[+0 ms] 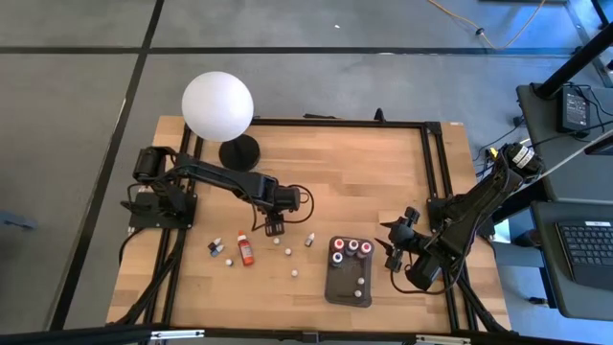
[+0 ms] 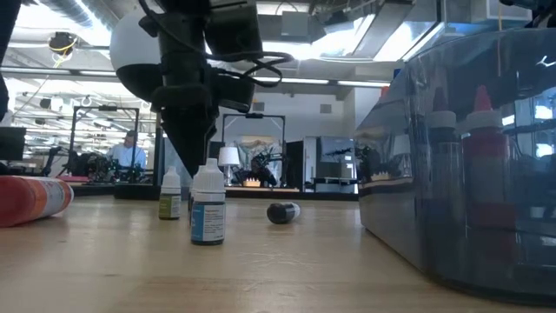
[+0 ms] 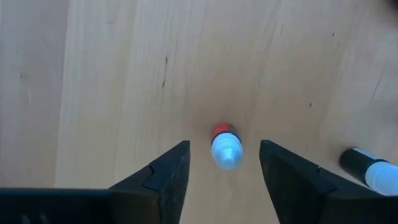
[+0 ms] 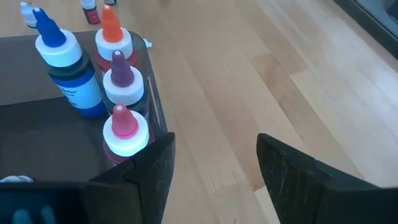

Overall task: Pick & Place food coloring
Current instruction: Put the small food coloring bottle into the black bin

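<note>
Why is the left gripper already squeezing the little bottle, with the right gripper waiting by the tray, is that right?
Not quite: the left gripper isn't squeezing yet. The left wrist view shows its fingers apart on either side of the little bottle, with gaps. The right gripper does wait open by the tray.

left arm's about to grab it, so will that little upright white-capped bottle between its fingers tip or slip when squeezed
Probably tippy: the little bottle stands upright, tall for its narrow base, so an off-centre touch from the left gripper could topple it. It looks light and smooth, so it may slide on the table. Once tipped, its round body would likely roll.

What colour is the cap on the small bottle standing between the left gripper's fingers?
White, on the bottle; clearest in the left wrist view.
</note>
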{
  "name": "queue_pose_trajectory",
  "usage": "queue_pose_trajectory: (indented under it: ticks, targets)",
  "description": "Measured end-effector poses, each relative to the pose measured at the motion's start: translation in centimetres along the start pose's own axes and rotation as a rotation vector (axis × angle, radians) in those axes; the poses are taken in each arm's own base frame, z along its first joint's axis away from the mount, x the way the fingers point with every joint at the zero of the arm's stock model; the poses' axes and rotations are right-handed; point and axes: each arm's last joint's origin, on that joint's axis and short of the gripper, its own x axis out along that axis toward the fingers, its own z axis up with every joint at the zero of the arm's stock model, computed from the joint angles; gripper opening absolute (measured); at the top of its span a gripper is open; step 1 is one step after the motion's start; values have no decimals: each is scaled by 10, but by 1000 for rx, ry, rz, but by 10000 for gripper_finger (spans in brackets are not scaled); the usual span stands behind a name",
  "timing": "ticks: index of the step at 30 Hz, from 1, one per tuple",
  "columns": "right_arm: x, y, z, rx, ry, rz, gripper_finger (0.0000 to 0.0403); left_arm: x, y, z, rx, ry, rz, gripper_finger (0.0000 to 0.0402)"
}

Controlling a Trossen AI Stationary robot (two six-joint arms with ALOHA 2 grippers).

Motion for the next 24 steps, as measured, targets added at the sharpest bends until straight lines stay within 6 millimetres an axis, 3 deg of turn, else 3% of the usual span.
queue_pose_trajectory:
  ticks: [9, 24]
  targets:
    - [0, 0, 0, 3, 0, 1, 227, 17, -2, 0, 2, 53, 7, 149]
    - [0, 0, 0, 0, 0, 1, 227, 19, -2, 0, 64, 50, 24, 83]
